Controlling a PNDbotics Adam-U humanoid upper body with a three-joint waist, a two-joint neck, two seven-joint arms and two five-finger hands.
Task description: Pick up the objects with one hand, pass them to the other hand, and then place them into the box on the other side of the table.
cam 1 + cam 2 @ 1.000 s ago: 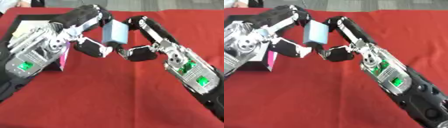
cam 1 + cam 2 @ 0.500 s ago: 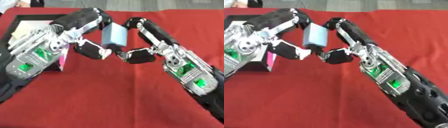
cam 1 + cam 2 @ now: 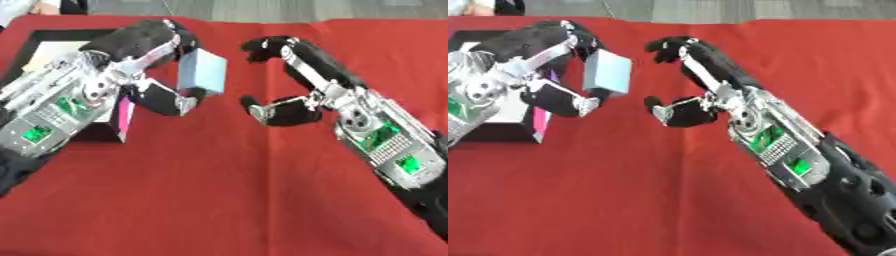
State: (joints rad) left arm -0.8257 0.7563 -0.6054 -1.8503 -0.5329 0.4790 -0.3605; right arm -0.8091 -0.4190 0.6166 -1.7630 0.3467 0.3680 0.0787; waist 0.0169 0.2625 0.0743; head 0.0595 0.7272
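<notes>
On the red tabletop (image 3: 219,200), seen through the left eye, I have my left hand (image 3: 162,65) raised a little left of the middle. Its fingers curl over the top of a pale blue box-shaped object (image 3: 199,75) and the thumb presses it from below, so the object sits pinched in this hand, above the cloth. My right hand (image 3: 293,82) is just to the right of it, apart from the object, with a clear strip of red between them. Its fingers arch forward at the top and the thumb sticks out low toward the left; they are spread and hold nothing. Behind my left forearm lies the black box (image 3: 66,45) at the far left edge of the tabletop, with a light inner floor and a pink patch (image 3: 124,116) on its right wall.

Through the right eye I see nearly the same. The pale blue object (image 3: 607,74) is tilted, its flat face turned toward the right hand (image 3: 697,75), which is open and does not touch it. The left hand (image 3: 562,60) grips it from the upper edge and the lower corner. The black box (image 3: 492,127) shows only partly, under and behind my left arm.
</notes>
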